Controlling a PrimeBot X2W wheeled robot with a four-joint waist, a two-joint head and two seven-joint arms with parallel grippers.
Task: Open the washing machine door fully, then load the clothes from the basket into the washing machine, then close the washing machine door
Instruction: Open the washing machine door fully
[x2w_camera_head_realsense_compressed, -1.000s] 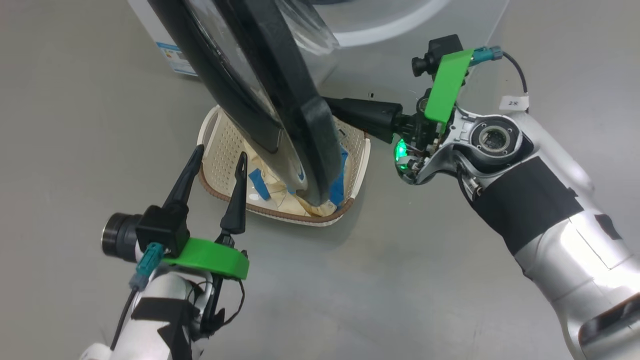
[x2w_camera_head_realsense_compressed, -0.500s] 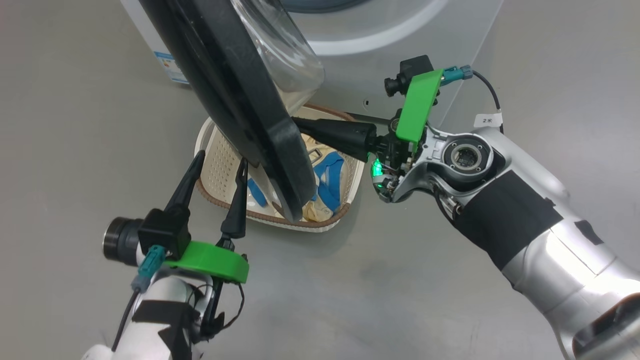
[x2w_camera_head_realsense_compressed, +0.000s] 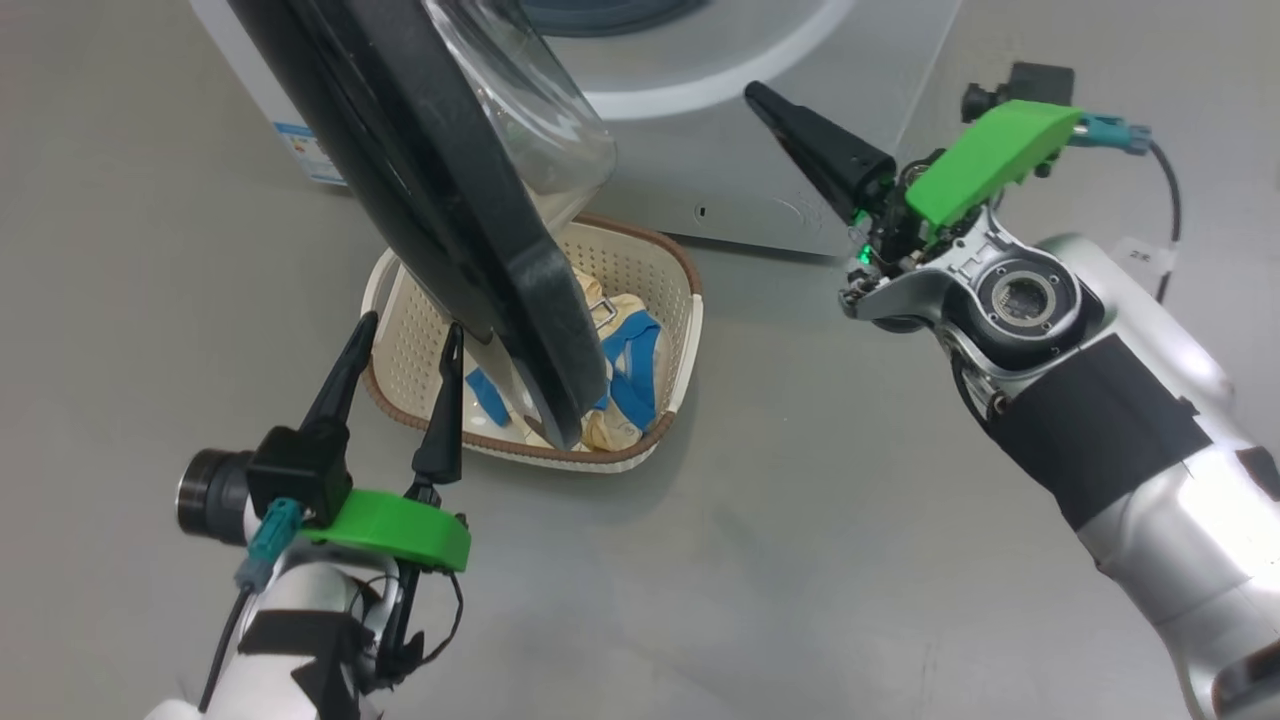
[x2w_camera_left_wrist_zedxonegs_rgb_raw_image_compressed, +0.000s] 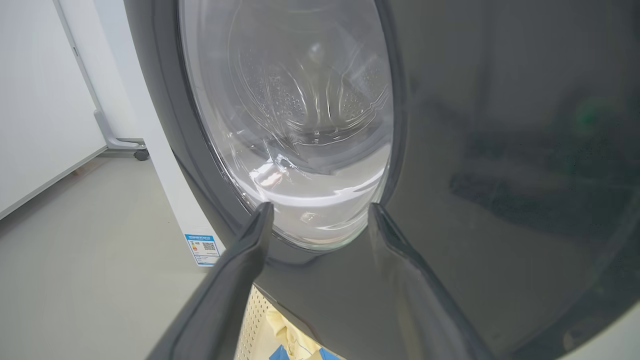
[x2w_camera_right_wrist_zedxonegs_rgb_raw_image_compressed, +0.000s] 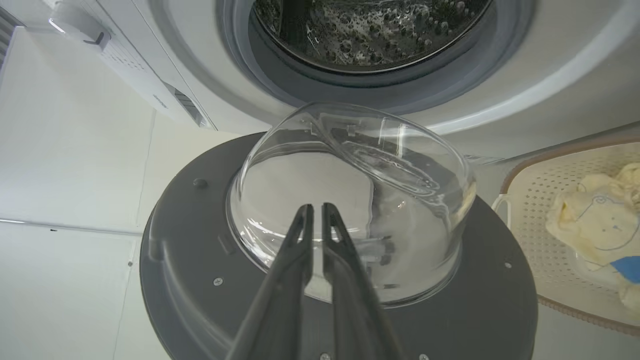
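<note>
Because the washing machine door (x2w_camera_head_realsense_compressed: 400, 180) hung half open at upper left, overhanging the basket (x2w_camera_head_realsense_compressed: 645, 240) of clothes (x2w_camera_head_realsense_compressed: 628, 350) at centre, the left tool (x2w_camera_head_realsense_compressed: 412, 323) stood wide beside it; the right tool (x2w_camera_head_realsense_compressed: 760, 95), shut and empty, sat upper right.

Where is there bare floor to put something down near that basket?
Bare grey floor opens right of the basket up to the right arm, and left of the left pincer. Over the basket it is crowded: the washing machine door hangs above the clothes.
</note>
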